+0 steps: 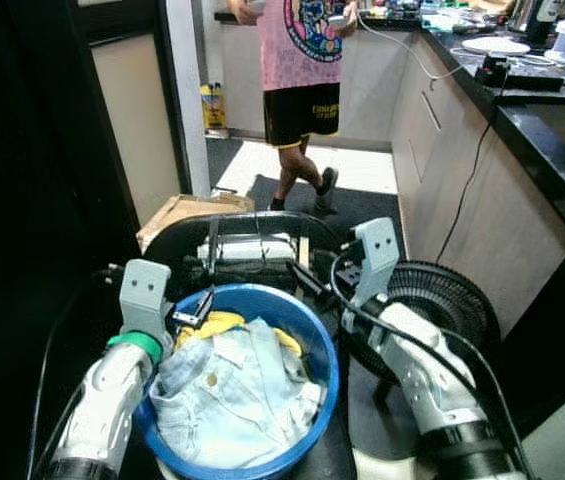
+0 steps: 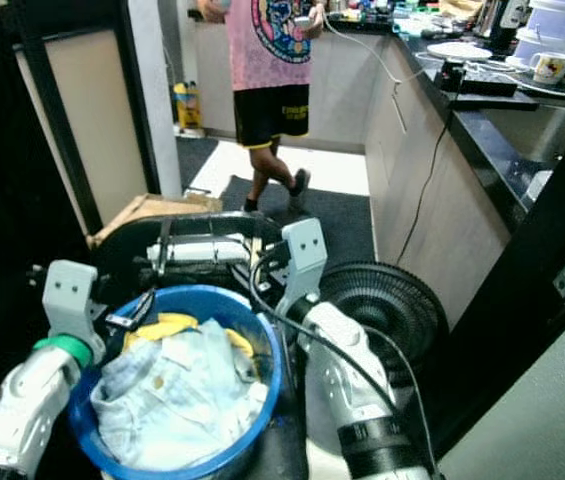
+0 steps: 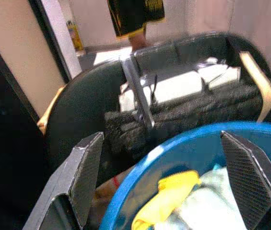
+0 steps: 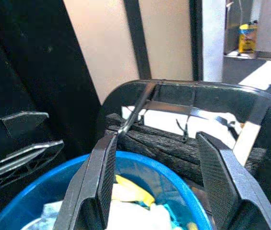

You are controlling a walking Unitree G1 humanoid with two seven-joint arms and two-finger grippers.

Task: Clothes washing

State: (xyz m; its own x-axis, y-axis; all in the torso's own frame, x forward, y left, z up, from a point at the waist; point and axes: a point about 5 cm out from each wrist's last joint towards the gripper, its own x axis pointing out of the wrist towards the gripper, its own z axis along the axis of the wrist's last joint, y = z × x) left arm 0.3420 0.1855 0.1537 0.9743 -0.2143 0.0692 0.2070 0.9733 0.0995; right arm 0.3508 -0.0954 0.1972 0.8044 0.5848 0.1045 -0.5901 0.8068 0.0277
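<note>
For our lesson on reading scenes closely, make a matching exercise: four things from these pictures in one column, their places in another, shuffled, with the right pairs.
Things:
1. blue basin
2. denim garment
3. black fan
4. white mug

Places:
A. on the dark counter
B. lying inside the basin
C. on the floor, to the right of the basin
D. between the robot's two arms

Pairs: 1-D, 2-B, 3-C, 4-A

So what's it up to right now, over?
Both pincers, left and right, open at the blue basin. Laundry inside. Fan on its right, person ahead.
</note>
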